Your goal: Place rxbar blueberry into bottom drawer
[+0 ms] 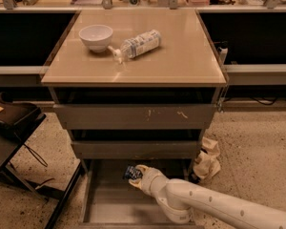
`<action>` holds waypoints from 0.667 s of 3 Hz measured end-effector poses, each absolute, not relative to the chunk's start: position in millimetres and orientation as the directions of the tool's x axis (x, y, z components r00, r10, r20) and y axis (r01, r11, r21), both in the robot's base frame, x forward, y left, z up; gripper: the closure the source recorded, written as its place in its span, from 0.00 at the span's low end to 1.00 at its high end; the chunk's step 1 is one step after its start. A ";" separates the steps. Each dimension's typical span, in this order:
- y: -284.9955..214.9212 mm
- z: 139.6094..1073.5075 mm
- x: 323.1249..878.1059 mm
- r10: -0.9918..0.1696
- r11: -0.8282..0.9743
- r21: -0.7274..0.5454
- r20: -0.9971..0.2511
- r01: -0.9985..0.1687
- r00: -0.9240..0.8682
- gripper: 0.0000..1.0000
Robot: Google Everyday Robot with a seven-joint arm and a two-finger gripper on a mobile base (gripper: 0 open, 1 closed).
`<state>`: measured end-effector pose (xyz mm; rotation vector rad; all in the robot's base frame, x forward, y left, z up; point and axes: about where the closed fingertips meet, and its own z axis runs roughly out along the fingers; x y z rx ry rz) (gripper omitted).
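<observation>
The bottom drawer is pulled open at the foot of the grey cabinet, showing a plain grey floor. My gripper reaches in from the lower right on a white arm and is shut on the rxbar blueberry, a small dark navy bar. It holds the bar over the back part of the drawer, just below the middle drawer's front. Whether the bar touches the drawer floor I cannot tell.
On the cabinet top lie a white bowl and a tipped pump bottle. A crumpled cloth or bag sits on the floor right of the drawer. A dark chair or stand is at the left.
</observation>
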<state>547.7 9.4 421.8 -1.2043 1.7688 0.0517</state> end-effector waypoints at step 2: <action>8.0 356.7 552.8 -0.723 0.521 -0.399 -0.676 -0.755 -0.141 1.00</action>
